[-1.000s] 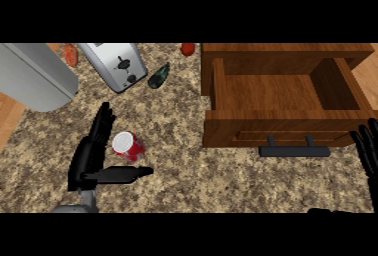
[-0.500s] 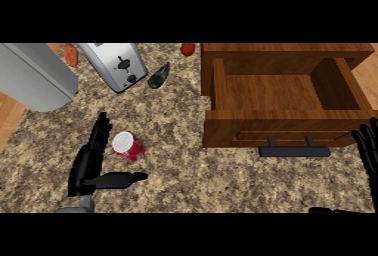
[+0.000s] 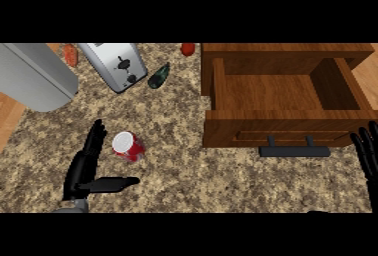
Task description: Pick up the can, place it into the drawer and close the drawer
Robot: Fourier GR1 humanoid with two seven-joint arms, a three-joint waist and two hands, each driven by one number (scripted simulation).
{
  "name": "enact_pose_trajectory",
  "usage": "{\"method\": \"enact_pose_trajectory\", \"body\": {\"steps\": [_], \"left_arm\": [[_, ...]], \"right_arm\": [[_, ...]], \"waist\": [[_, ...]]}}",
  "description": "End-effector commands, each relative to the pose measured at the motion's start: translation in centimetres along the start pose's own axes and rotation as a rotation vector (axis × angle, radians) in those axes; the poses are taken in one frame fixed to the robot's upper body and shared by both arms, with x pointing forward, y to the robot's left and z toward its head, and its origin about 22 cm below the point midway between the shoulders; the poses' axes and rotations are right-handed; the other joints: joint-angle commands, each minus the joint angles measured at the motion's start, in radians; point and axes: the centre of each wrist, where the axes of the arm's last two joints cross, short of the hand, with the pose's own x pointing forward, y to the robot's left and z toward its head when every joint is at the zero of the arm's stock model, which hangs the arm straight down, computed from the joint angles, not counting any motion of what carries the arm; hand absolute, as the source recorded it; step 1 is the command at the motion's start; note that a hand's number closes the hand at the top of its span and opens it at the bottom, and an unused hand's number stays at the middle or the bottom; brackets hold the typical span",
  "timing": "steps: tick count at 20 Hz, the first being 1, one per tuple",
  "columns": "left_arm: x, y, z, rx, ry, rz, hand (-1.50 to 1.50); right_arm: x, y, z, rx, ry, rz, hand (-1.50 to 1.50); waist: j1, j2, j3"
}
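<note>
A red can (image 3: pixel 128 146) with a white top stands on the speckled counter, left of centre. My left hand (image 3: pixel 83 167) is open just left of it, fingers straight and pointing away, thumb stretched out to the right below the can; it does not hold the can. The wooden drawer (image 3: pixel 284 92) stands pulled out at the upper right, with nothing inside, and its black handle (image 3: pixel 294 150) faces me. My right hand (image 3: pixel 366 152) shows at the right edge beside the drawer front, fingers straight and up, resting.
A silver toaster (image 3: pixel 114 65) and a dark green bottle (image 3: pixel 158 76) lie at the back. A large grey appliance (image 3: pixel 33 75) fills the upper left. Two red items (image 3: pixel 188 48) sit along the far edge.
My left hand has slid a little nearer to me and slightly left, staying beside the can. The can, the drawer and the right hand have not moved.
</note>
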Motion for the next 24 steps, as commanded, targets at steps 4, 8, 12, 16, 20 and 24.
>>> {"method": "enact_pose_trajectory", "body": {"steps": [4,8,12,16,20,24], "left_arm": [[-2.7,0.7,0.4,0.010,0.031,0.017,-1.50],[-3.0,1.2,-1.2,0.023,0.050,0.036,-1.50],[-2.9,1.8,-2.4,0.022,0.037,0.031,-1.50],[-3.3,0.6,-1.8,0.021,0.027,0.022,-1.50],[-3.6,0.4,-2.6,0.011,0.032,0.037,-1.50],[-4.0,0.3,-3.6,0.028,0.040,0.038,-1.50]], "right_arm": [[0.8,-0.4,0.1,-0.002,-0.007,0.009,-1.50],[-0.7,0.7,-0.2,-0.004,-0.009,0.013,-1.50],[0.2,-1.7,0.0,0.007,-0.007,-0.010,-1.50],[1.7,-0.1,-0.6,-0.018,-0.001,-0.013,-1.50],[1.9,-1.0,0.7,0.004,0.000,-0.004,-1.50],[2.1,0.7,1.8,-0.012,-0.014,-0.004,-1.50]], "waist": [[-0.001,0.000,0.000],[-0.002,0.001,0.000],[-0.003,0.001,0.000],[0.000,0.000,0.000],[-0.002,0.000,0.000],[-0.003,0.000,0.000]]}}
